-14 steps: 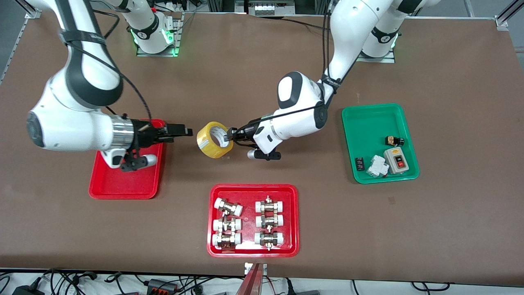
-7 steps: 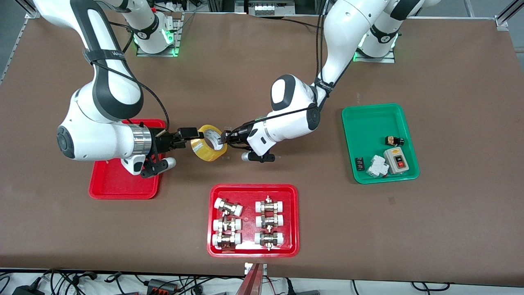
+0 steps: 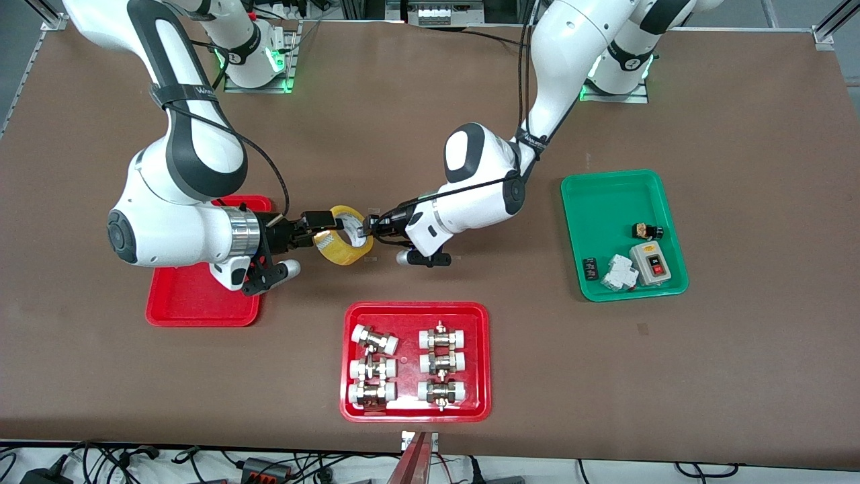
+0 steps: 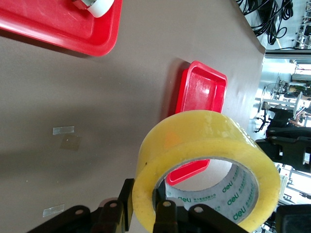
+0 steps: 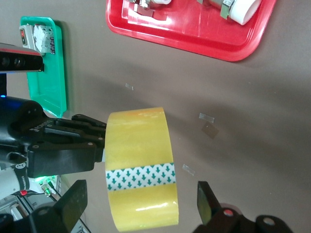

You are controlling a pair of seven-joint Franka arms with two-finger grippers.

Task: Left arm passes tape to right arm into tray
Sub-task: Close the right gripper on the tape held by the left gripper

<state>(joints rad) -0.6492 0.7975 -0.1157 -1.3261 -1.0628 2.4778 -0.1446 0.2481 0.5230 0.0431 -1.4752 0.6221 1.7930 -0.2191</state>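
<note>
Over mid-table, tape (image 3: 344,234) held by L gripper (image 3: 368,230) pinching wall at 3 o'clock; R gripper (image 3: 325,225) wide open straddling 9 o'clock side. Light, stiff, slick roll; tray (image 3: 176,310) bare.

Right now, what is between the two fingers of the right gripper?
The tape sits between the open right gripper's fingers in the right wrist view, untouched; the left gripper holds it.

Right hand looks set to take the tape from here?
Probably yes. The right hand is open with its fingers either side of the tape, which the left hand holds shut on the rim, up off the table. Nothing stands between them.
</note>
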